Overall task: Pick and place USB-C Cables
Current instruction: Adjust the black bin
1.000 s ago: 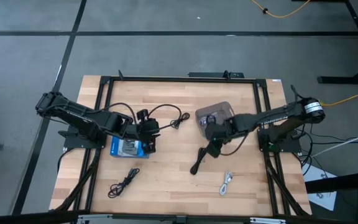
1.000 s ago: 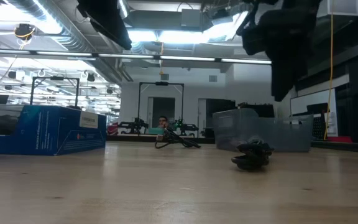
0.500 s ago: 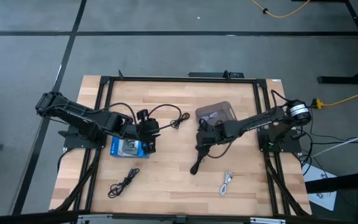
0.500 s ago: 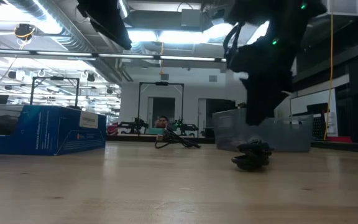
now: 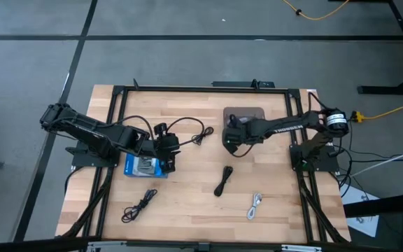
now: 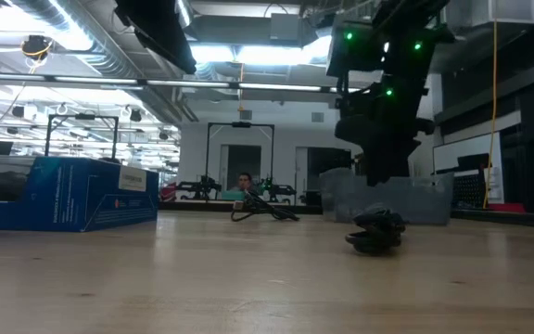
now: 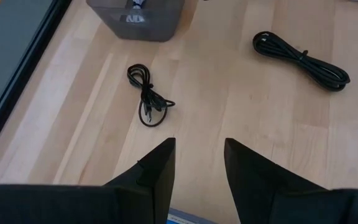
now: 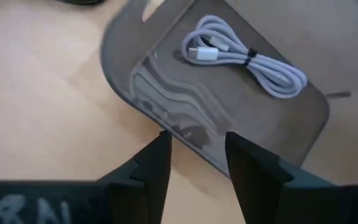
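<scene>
My right gripper (image 5: pixel 231 136) (image 8: pixel 194 140) is open and empty, above the near wall of the grey bin (image 5: pixel 252 113). One white cable (image 8: pixel 247 53) lies coiled on the bin's floor. A black cable (image 5: pixel 222 180) (image 6: pixel 375 232) lies on the table nearer than the bin. A white cable (image 5: pixel 255 205) lies near the front right, a black cable (image 5: pixel 138 205) near the front left, and another black cable (image 5: pixel 201 135) (image 7: pixel 148 102) between the arms. My left gripper (image 5: pixel 168 155) (image 7: pixel 199 146) is open and empty above the blue box (image 5: pixel 145 166). My right gripper's fingertips (image 8: pixel 163 140) stand at the bin's near wall (image 8: pixel 160 115); I cannot tell whether they touch it.
The black frame (image 5: pixel 201 88) runs around the table's far edge and sides. The blue box (image 6: pixel 63 190) stands at the left. Bare wood lies between the box and the black cable in the middle.
My right gripper has gone from above the black cable in the middle toward the table's far edge, to the bin, open all the while. The cable has stayed on the table. The bin now stands a little nearer the far edge.
</scene>
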Tool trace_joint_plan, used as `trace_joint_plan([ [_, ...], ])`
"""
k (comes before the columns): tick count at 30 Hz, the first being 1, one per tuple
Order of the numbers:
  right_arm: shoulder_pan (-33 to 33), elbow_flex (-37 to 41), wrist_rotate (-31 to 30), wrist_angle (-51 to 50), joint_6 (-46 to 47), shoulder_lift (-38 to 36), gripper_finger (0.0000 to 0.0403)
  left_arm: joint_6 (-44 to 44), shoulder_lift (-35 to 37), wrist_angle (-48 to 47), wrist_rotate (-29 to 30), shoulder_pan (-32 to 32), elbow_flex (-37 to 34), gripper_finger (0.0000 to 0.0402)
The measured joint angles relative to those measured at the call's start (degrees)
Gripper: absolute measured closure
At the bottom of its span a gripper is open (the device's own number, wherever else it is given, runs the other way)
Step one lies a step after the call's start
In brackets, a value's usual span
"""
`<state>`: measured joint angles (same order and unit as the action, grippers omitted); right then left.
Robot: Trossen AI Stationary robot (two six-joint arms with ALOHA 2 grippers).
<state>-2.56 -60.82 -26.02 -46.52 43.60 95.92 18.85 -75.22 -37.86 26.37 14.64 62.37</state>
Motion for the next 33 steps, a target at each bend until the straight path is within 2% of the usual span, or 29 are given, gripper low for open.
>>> trace_joint_plan([
  [5,-1.65,0.00,-3.78,-0.16,-2.36,-0.35,0.0247,0.00,0.00,-0.01,0.00,0.01,0.00,0.0271],
  [8,-1.73,-0.02,-3.84,-1.31,-3.22,-1.43,0.0247,0.00,0.00,-0.01,0.00,-0.01,0.00,0.0271],
  [18,2.25,0.26,10.58,-10.78,1.28,-4.70,0.0247,0.00,0.00,-0.03,0.02,0.02,-0.02,0.0271],
  [28,-0.60,10.15,10.52,-8.75,5.34,-4.36,0.0247,0.00,0.00,0.17,0.09,-0.01,-0.02,0.0271],
  [33,-2.34,12.02,9.54,-8.65,5.58,-4.37,0.0247,0.00,0.00,0.20,0.11,0.00,-0.02,0.0271],
])
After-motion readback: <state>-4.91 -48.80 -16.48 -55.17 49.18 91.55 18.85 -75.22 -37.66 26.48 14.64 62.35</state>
